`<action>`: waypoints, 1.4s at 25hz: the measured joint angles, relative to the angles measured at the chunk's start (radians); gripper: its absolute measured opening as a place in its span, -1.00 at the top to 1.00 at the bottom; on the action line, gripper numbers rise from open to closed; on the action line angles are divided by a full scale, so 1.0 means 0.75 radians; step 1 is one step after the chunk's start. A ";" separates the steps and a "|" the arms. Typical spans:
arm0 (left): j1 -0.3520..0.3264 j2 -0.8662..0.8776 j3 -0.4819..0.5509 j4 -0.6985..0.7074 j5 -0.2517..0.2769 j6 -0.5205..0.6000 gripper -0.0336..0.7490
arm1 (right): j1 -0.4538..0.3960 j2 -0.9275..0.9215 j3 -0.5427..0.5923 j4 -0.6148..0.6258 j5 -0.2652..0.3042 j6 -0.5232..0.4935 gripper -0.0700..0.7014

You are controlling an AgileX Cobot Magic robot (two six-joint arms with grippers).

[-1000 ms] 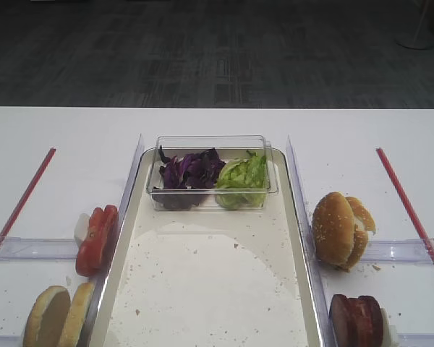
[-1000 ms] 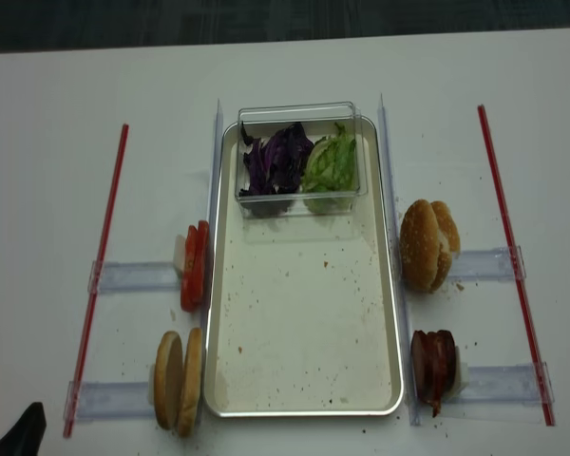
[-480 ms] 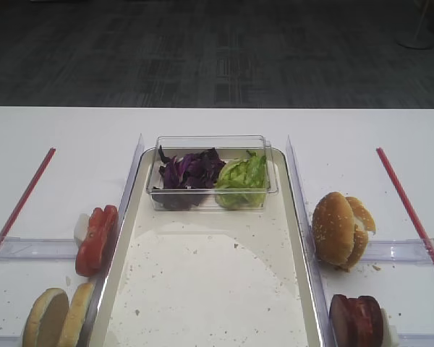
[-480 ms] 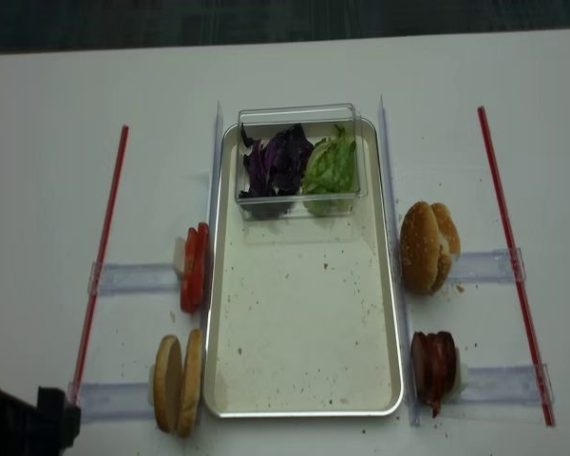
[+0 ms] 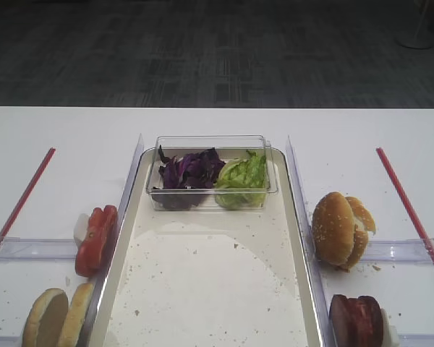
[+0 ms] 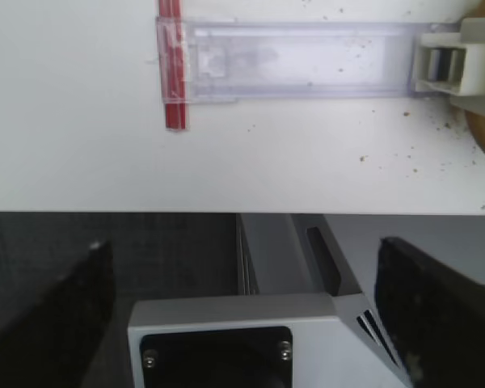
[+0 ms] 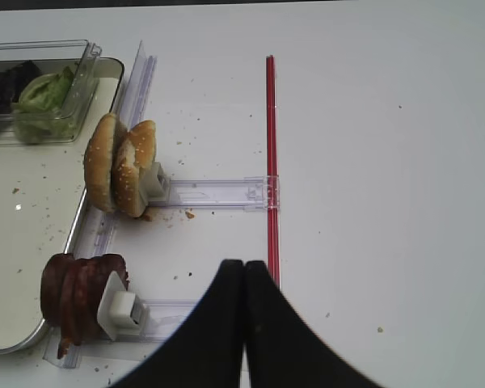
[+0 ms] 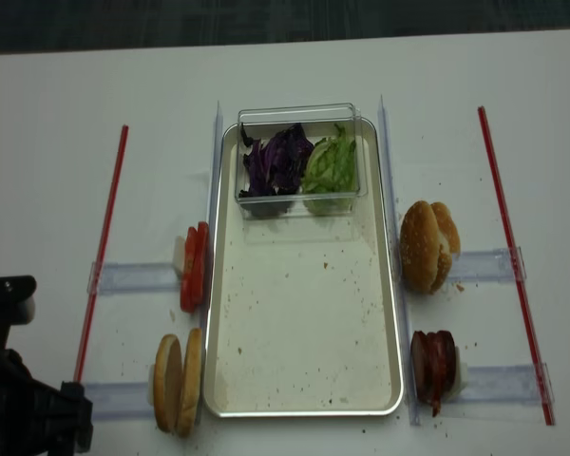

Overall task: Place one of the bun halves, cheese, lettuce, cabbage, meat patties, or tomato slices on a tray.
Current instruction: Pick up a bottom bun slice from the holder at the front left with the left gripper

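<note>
The realsense view shows the tray point(image 8: 304, 323) bare apart from crumbs and the clear box point(image 8: 299, 157) at its far end, which holds cabbage point(image 8: 274, 161) and lettuce point(image 8: 331, 163) side by side. Nothing has been placed yet. The other fillings stand on edge outside the rim, propped in clear rails, probably so a hand can slip around one slice without disturbing the rest: tomato slices point(image 8: 194, 266) and the bun halves point(image 8: 178, 380) on the left, seeded buns point(image 8: 427, 245) and patties point(image 8: 435, 369) on the right.

The left arm point(image 8: 19, 399) sits at the near left corner of the surface point(image 8: 47, 190), near the bun halves but not touching them. In the left wrist view its fingers point(image 6: 432, 303) stand wide apart and empty, so my guess is a bun half comes first. The right hand point(image 7: 244, 271) rests with its fingers partly open, holding nothing, just beside the red strip point(image 7: 271, 162) and well clear of the patties.
</note>
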 joint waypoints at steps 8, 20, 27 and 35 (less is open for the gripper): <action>-0.002 0.129 -0.154 0.029 0.009 0.000 -0.62 | 0.000 0.000 0.000 0.000 0.000 0.000 -0.13; -0.005 0.294 -0.338 0.012 0.046 0.000 -0.62 | 0.000 0.000 0.000 0.000 0.000 0.000 -0.13; -0.205 0.294 -0.369 -0.023 0.067 -0.155 -0.62 | 0.000 0.000 0.000 0.000 0.000 0.000 -0.13; -0.669 0.294 -0.407 -0.022 0.016 -0.559 -0.62 | 0.000 0.000 0.000 0.000 0.000 0.000 -0.13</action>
